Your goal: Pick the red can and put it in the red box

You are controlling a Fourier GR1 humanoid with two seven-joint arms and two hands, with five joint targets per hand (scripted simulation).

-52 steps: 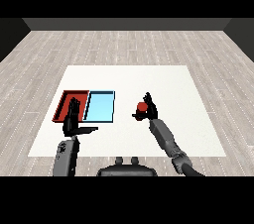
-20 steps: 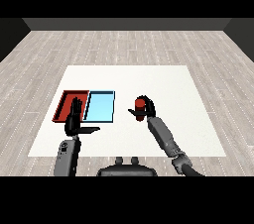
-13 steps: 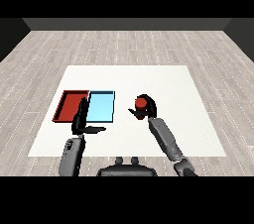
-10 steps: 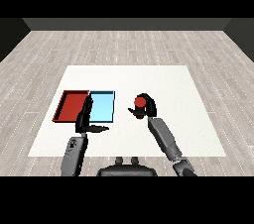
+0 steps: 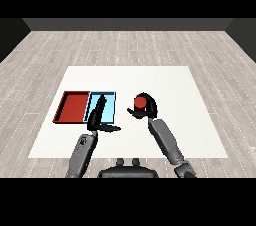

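While red can (image 5: 140, 102) sits in right robot hand (image 5: 146, 109), red tray (image 5: 73, 107) bare

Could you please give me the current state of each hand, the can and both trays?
right hand: shut on the red can, right of the trays
red can: held in the right hand, not in a tray
left hand: open, fingers straight, over the light blue tray's near edge
red tray: on the table, nothing in it
light blue tray: beside the red tray, no can inside
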